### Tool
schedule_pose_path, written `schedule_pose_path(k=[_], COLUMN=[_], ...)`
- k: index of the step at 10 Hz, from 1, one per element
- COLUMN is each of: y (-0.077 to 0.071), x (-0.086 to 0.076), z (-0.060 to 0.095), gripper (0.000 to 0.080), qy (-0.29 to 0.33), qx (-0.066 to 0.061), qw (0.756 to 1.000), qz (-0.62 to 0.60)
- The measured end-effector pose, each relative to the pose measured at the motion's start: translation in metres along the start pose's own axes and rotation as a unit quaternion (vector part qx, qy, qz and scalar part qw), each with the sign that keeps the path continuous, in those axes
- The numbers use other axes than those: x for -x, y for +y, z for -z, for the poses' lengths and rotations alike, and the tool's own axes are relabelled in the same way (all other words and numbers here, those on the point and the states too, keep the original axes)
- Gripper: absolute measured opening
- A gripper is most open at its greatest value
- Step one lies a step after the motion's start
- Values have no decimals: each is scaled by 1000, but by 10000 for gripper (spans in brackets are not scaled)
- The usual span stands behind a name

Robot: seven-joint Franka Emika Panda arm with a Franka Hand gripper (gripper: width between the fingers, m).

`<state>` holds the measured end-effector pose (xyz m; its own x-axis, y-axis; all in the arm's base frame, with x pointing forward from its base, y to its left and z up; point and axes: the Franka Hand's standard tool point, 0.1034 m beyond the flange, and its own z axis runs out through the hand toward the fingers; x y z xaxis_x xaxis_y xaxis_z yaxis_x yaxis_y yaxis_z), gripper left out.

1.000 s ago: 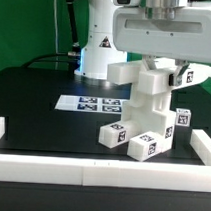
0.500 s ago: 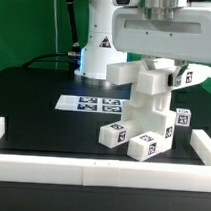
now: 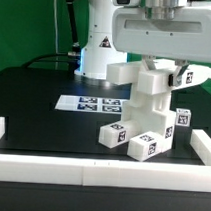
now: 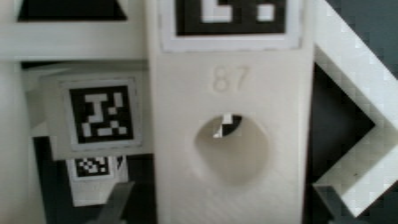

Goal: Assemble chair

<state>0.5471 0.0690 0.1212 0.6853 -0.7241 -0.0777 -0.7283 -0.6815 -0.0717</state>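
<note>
The partly built white chair (image 3: 143, 120) stands on the black table right of centre, with tagged blocks at its foot and an upright piece rising from them. My gripper (image 3: 156, 68) reaches down from above onto the top of that upright piece. In the wrist view a white chair part (image 4: 222, 100) with a printed tag, an embossed number and a hole fills the space between the dark fingers (image 4: 128, 200). The gripper (image 4: 226, 205) is shut on this part, one finger on each long edge. Beside it shows another tagged white piece (image 4: 102, 110).
The marker board (image 3: 89, 104) lies flat on the table to the exterior view's left of the chair. Low white border rails run along the front (image 3: 90, 173) and the sides (image 3: 203, 149). The arm's base (image 3: 96, 53) stands behind.
</note>
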Motion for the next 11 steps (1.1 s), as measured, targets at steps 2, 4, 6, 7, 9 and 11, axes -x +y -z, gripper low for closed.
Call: schedule_pose_path(k=[2,4,6,7,9,11], y=[-1,-1,-1,0,1,0], x=[-1,-1,-1,1,2,2], z=[1,1,1,1,0,0], gripper=[289,289,289,289,290,290], qy=[1,1,1,1,0,1], qx=[0,0,0,1,2,0], qw=[1000,1000,1000,999,998,998], qz=[20,20,21,34,63,65])
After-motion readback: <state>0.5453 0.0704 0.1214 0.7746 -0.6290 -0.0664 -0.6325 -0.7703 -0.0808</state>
